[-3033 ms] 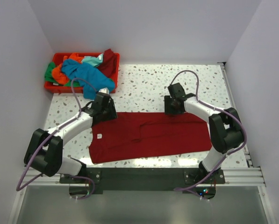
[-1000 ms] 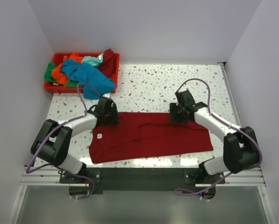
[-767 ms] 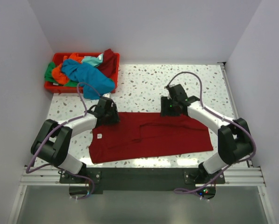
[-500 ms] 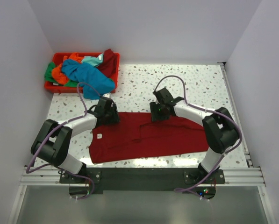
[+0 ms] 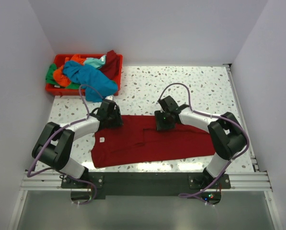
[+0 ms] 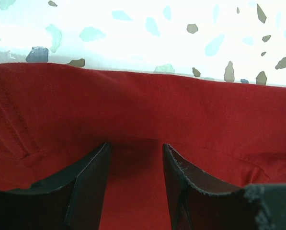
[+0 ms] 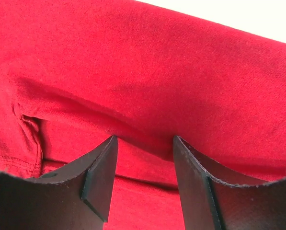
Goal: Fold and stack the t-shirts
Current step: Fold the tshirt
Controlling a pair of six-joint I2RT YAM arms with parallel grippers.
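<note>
A large dark red t-shirt (image 5: pixel 152 141) lies on the speckled table (image 5: pixel 190 86), folded into a long strip. My left gripper (image 5: pixel 115 120) rests on its far left corner. In the left wrist view that gripper (image 6: pixel 134 143) is open, with flat red cloth (image 6: pixel 143 105) showing between its fingers. My right gripper (image 5: pixel 162 123) sits on the shirt's far edge near the middle. In the right wrist view it (image 7: pixel 145 137) is open too, its tips against a ridge of red cloth (image 7: pixel 157 72). More t-shirts lie heaped at the back left: teal (image 5: pixel 87 76), orange (image 5: pixel 61 75) and green (image 5: pixel 50 74).
A red plastic bin (image 5: pixel 54 90) at the back left corner holds the heap, and the teal shirt spills over its front wall onto the table. White walls close in the table on three sides. The arms' mounting rail (image 5: pixel 143 182) runs along the near edge.
My right gripper has slid left along the shirt's far edge, from a little right of the middle to the middle. The left gripper has stayed on the far left corner over the last second.
</note>
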